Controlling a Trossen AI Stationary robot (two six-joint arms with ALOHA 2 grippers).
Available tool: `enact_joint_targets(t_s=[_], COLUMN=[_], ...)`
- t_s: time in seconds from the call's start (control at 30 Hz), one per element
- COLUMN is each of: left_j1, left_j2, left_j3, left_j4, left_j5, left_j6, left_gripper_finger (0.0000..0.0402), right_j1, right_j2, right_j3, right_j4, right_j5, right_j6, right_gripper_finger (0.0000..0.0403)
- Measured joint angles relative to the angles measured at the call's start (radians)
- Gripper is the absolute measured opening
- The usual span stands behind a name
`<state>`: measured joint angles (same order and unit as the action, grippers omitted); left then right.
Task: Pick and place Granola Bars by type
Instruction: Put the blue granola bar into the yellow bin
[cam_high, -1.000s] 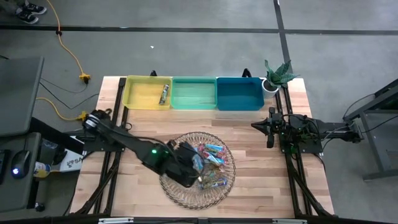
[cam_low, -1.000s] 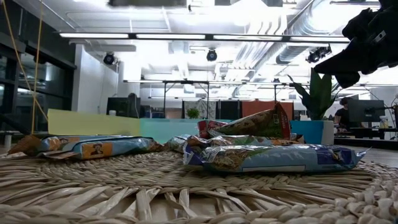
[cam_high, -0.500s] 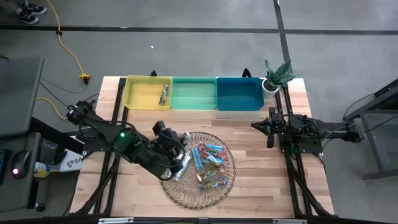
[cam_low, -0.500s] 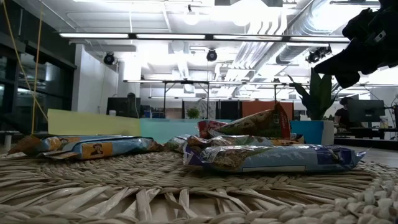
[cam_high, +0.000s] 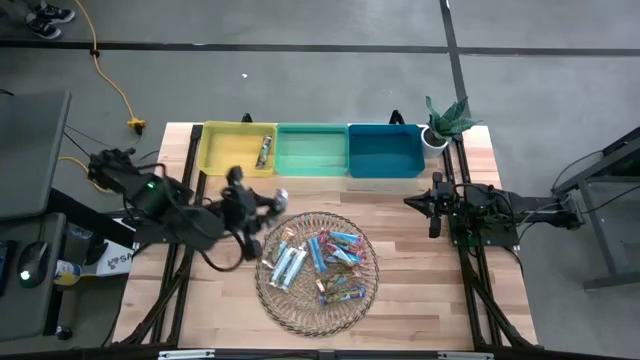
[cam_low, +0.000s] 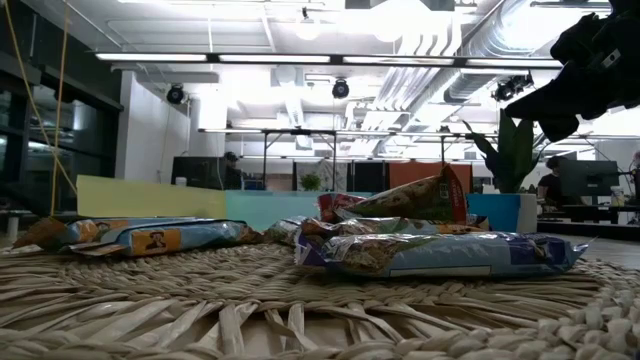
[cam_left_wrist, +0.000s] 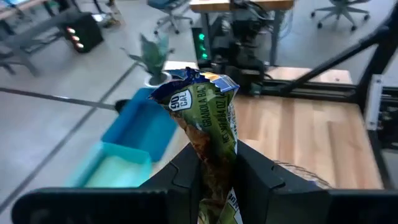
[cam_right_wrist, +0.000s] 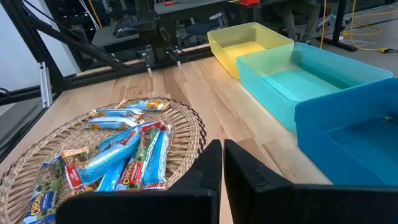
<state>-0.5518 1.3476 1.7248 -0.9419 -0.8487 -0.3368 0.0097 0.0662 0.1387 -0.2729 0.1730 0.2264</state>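
Note:
Several granola bars (cam_high: 322, 258) lie in a round wicker tray (cam_high: 300, 312) near the table's middle; blue-white, teal-pink and brown kinds show in the right wrist view (cam_right_wrist: 124, 155) and low view (cam_low: 440, 252). One brown-silver bar (cam_high: 263, 150) lies in the yellow bin (cam_high: 228, 152). My left gripper (cam_high: 264, 203) hovers left of the tray's far edge, shut on a brown-green bar (cam_left_wrist: 208, 112). My right gripper (cam_high: 432, 206) waits shut (cam_right_wrist: 222, 152) at the table's right side. My left gripper pinches the brown-green bar between its two fingers (cam_left_wrist: 186, 171), on the bar's lower part (cam_left_wrist: 214, 155). The fingers lie roughly level and point toward the table's right. The bar's free end (cam_left_wrist: 193, 81) sticks out past the fingertips, lifted clear of tray and table.
A green bin (cam_high: 311, 150) and a blue bin (cam_high: 385, 150) stand beside the yellow one along the far edge. A potted plant (cam_high: 445, 120) sits at the far right corner. Bare wood lies between the tray and the bins.
My left gripper has risen from the middle of the tray and moved toward the table's left and far edge, carrying the brown-green bar clear of the tray. The bars left in the tray now show uncovered.

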Motion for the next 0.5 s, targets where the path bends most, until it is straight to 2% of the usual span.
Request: enact_joint_targets(t_s=[0.37,0.5], left_j1=[0.002,0.002], left_j2=[-0.235,-0.317], left_j3=[0.000,0.000], left_j4=[-0.205,-0.217], left_j5=[-0.153,-0.192], left_j6=[-0.010,0.015], left_gripper_finger=[0.0072,0.0072], right_j1=[0.000,0.000], right_j2=[0.000,0.000], right_j3=[0.000,0.000], right_j4=[0.000,0.000], right_j5=[0.000,0.000], right_j6=[0.000,0.000], right_gripper_finger=[0.0000,0.0000])
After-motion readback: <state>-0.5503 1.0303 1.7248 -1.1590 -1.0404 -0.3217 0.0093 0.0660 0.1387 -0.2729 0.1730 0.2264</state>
